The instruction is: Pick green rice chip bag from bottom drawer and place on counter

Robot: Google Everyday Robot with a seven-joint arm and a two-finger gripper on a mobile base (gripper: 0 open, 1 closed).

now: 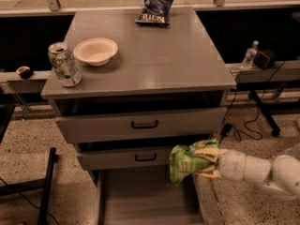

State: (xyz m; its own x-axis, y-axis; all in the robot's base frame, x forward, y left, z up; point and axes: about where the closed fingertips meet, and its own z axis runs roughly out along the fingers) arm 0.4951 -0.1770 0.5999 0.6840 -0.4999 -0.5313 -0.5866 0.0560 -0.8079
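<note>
The green rice chip bag (pixel 185 163) hangs in the air at the right side of the cabinet, level with the second drawer. My gripper (pixel 206 161) comes in from the lower right on a white arm and is shut on the green rice chip bag at its right end. The bottom drawer (pixel 140 200) stands pulled out below, its grey floor showing. The counter (pixel 154 50) is the grey top of the cabinet, well above the bag.
On the counter stand a green-and-white can (pixel 64 64) at the front left, a white bowl (pixel 95 51) beside it, and a dark blue chip bag (pixel 154 6) at the back. Two drawers with black handles (pixel 144 124) are partly open. A water bottle (pixel 250 55) stands on the right ledge.
</note>
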